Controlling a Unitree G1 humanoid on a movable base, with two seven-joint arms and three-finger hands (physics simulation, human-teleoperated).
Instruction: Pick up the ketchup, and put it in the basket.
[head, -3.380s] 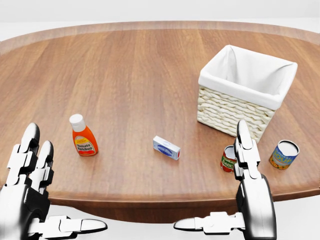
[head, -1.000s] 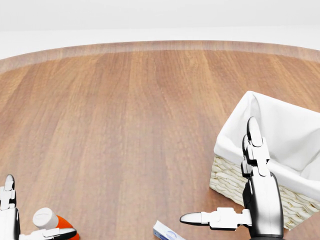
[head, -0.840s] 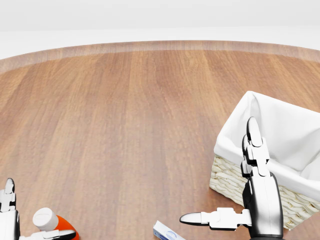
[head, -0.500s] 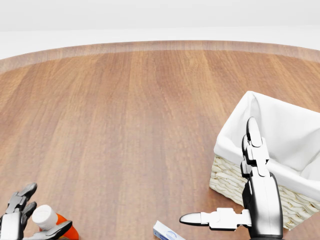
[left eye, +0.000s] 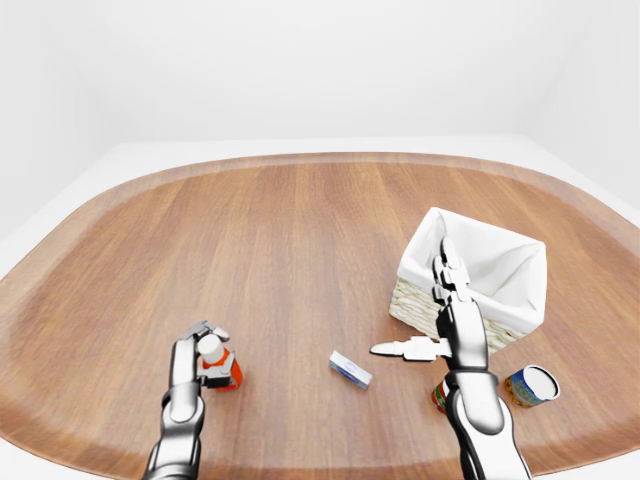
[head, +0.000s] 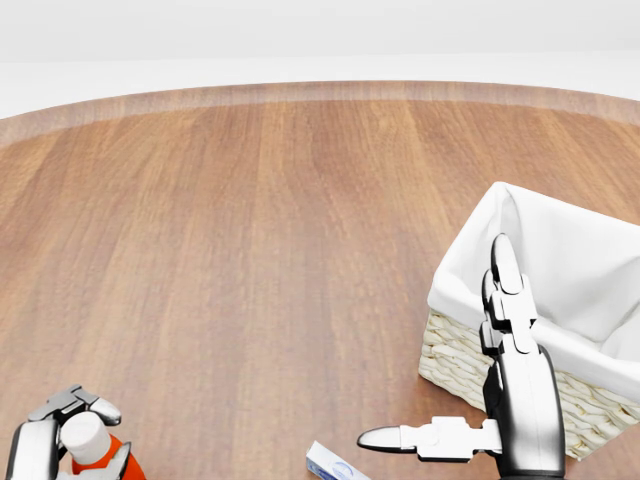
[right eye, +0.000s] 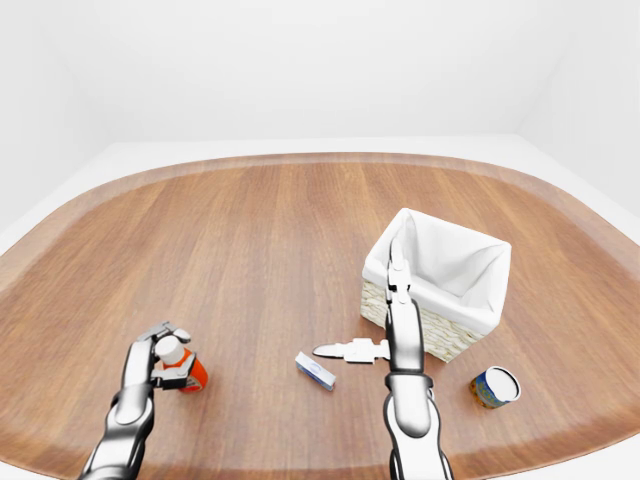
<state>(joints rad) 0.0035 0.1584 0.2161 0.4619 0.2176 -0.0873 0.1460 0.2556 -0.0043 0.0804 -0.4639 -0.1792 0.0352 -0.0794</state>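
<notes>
The ketchup is an orange-red bottle with a white cap, standing on the wooden table at the lower left of the left-eye view. My left hand is shut on it: the fingers curl over the cap and the thumb presses the bottle's near side. The basket, wicker with a white cloth lining, stands at the right. My right hand hangs open beside the basket's left wall, fingers straight up and thumb pointing left, with nothing in it.
A small blue-and-white box lies between the two hands. A can with a blue and yellow label stands upright below the basket. A red can is partly hidden behind my right arm. The table's rounded edge runs just below.
My left hand's fingers have curled from spread open to closed over the ketchup's cap. The right hand has stayed put. Since the oldest frame the camera has moved closer to the table.
</notes>
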